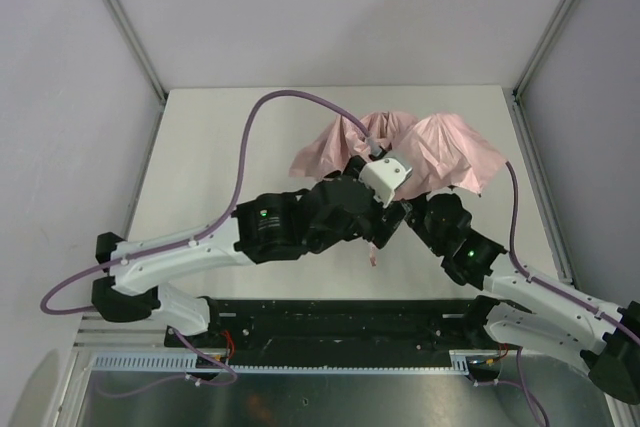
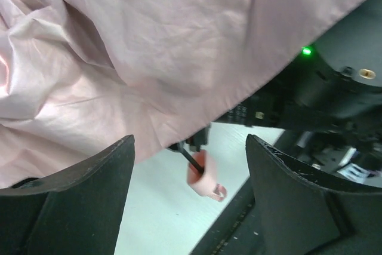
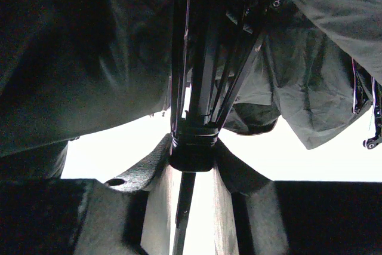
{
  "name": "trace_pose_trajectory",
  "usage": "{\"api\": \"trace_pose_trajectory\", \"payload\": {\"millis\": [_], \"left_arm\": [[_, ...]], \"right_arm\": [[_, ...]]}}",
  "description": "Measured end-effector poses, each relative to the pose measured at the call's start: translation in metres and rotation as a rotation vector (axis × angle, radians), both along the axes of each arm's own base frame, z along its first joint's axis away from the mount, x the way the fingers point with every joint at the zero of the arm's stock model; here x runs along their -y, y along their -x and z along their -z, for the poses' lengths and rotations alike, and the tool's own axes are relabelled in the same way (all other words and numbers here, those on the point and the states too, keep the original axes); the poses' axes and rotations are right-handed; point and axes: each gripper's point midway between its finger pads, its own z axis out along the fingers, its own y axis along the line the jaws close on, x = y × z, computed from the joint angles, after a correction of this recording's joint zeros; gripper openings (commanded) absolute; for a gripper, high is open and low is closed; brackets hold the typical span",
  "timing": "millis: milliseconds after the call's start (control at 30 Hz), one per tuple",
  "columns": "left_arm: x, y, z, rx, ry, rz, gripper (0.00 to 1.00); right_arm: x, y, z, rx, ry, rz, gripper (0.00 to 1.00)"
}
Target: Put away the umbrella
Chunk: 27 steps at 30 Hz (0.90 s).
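The umbrella [image 1: 440, 152] is held up half collapsed above the middle back of the table, its pale pink fabric spread in two lobes. Its small pink handle [image 1: 372, 255] points toward the near edge. In the left wrist view the fabric [image 2: 155, 46] hangs over my left gripper [image 2: 190, 147], which is open and empty; the handle [image 2: 203, 177] on its black shaft sits beyond the fingers. In the top view the left gripper [image 1: 385, 179] is against the canopy's middle. My right gripper [image 3: 193, 153] is shut on the black runner [image 3: 193, 141] around the shaft [image 3: 184, 207], under the dark ribs [image 3: 209, 58].
The right arm's black wrist with a green light [image 2: 307, 51] is close on the right of the left gripper. The black base rail [image 1: 330, 317] runs along the table's near edge. Grey walls and metal frame posts [image 1: 120, 17] close in the table.
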Motion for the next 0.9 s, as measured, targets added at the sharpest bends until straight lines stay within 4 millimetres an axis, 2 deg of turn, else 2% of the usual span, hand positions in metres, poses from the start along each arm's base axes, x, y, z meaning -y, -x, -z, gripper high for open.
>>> {"api": "trace_pose_trajectory", "payload": {"millis": [100, 167, 333, 433, 467, 600, 700, 800, 900], "left_arm": [[0.002, -0.012, 0.008, 0.040, -0.048, -0.049, 0.76], [0.004, -0.019, 0.014, 0.067, -0.081, -0.077, 0.69], [0.009, -0.031, 0.016, 0.123, -0.127, -0.117, 0.33], [0.005, -0.034, 0.009, 0.172, -0.146, -0.141, 0.08], [0.003, -0.037, 0.004, 0.188, -0.146, -0.156, 0.04], [-0.006, -0.041, -0.015, 0.219, -0.119, -0.177, 0.00], [-0.020, -0.033, -0.040, 0.217, -0.044, -0.167, 0.00], [-0.044, -0.023, -0.074, 0.207, 0.077, -0.164, 0.00], [-0.082, -0.015, -0.103, 0.195, 0.218, -0.186, 0.00]], "right_arm": [[-0.001, 0.001, 0.000, -0.002, -0.003, -0.004, 0.00], [-0.002, 0.001, 0.000, -0.004, -0.007, -0.010, 0.00], [-0.003, 0.003, -0.001, -0.012, -0.018, -0.020, 0.00], [-0.005, 0.004, 0.000, -0.015, -0.017, -0.029, 0.00], [-0.005, 0.005, 0.000, -0.017, -0.015, -0.032, 0.00], [-0.004, 0.006, 0.007, -0.031, 0.007, -0.029, 0.00], [-0.001, 0.004, 0.010, -0.041, 0.018, -0.017, 0.00], [0.007, -0.005, 0.010, -0.048, 0.006, -0.005, 0.00], [0.013, -0.012, 0.012, -0.045, -0.011, -0.023, 0.00]]}}
